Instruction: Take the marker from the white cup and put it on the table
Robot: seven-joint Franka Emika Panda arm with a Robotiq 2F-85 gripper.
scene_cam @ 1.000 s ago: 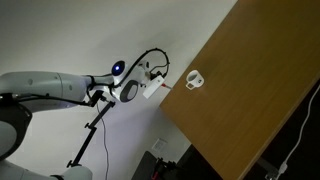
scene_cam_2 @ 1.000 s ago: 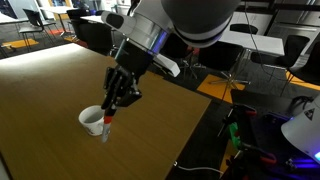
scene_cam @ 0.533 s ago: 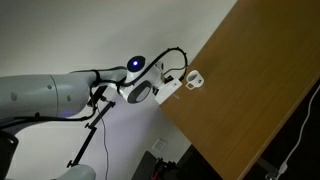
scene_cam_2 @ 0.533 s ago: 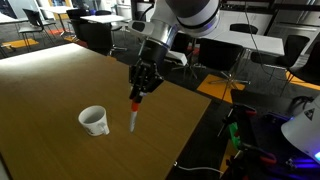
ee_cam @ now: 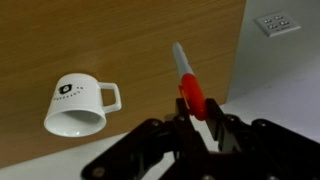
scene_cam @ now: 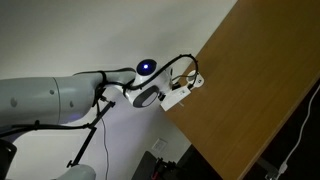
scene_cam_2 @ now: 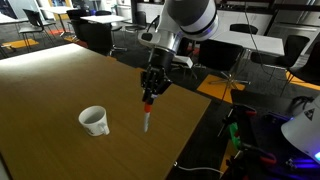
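Table (scene_cam_2: 60,80): a broad brown wooden top that fills the left and centre of the frame. It is the surface meant to receive the marker, and it is bare around the arm's reach.

Robot arm (scene_cam_2: 185,20): it comes down from the upper middle of the frame and points steeply downward. That pose probably keeps the marker hanging straight over the wood near the table's right edge.

Gripper (scene_cam_2: 149,97): dark fingers are pinched closed around the marker's red upper part. The narrow grip holds so thin a thing steady.

White cup (scene_cam_2: 93,120): it stands upright at lower left, apart from the gripper and empty of the marker. This suggests the lifting-out step is done.

Marker (scene_cam_2: 147,115): it is out of the cup and held nearly vertical with its whitish end downward, well above the table. The end does not touch the wood.

Wrist view only: shows the marker (ee_cam: 188,80) running up from between the fingers, the cup's (ee_cam: 78,105) loop handle and small dark print, and a pale wall plate (ee_cam: 273,22) at upper right.

Exterior views only: one shows how high the marker hangs and how far it is from the cup. In the other, the gripper (scene_cam: 188,82) sits at the table's (scene_cam: 260,80) left edge and the cup is partly hidden.
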